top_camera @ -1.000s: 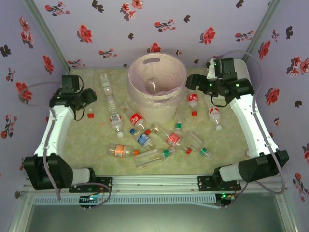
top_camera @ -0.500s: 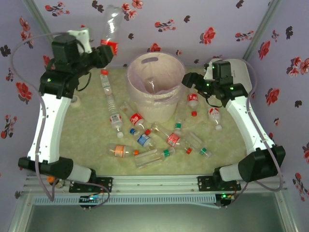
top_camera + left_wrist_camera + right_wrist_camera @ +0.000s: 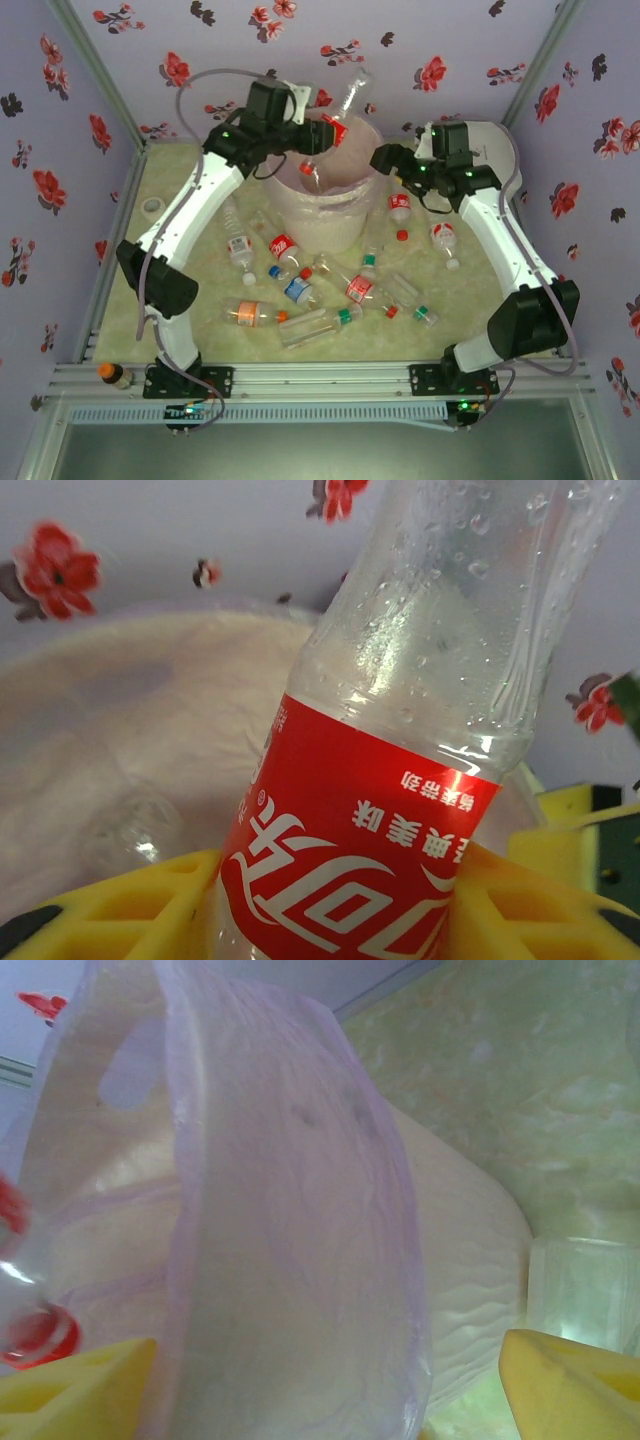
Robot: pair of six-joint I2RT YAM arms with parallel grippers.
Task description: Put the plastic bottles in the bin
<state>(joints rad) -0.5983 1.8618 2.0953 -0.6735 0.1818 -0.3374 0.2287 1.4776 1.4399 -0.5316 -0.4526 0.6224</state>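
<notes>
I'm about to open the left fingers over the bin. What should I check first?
1. Held bottle clamped between left fingers: ok.
2. Held bottle over the bin mouth: ok, by the top view.
3. Bin upright and open: ok.
4. Room inside: ok, one clear bottle at the bottom.
5. Right gripper out of the drop path: cannot tell; it is open, at the bin's right rim.

Red label on the bottle reads Coca-Cola in white Chinese script (upside down here), with smaller Chinese characters beside it.
</notes>
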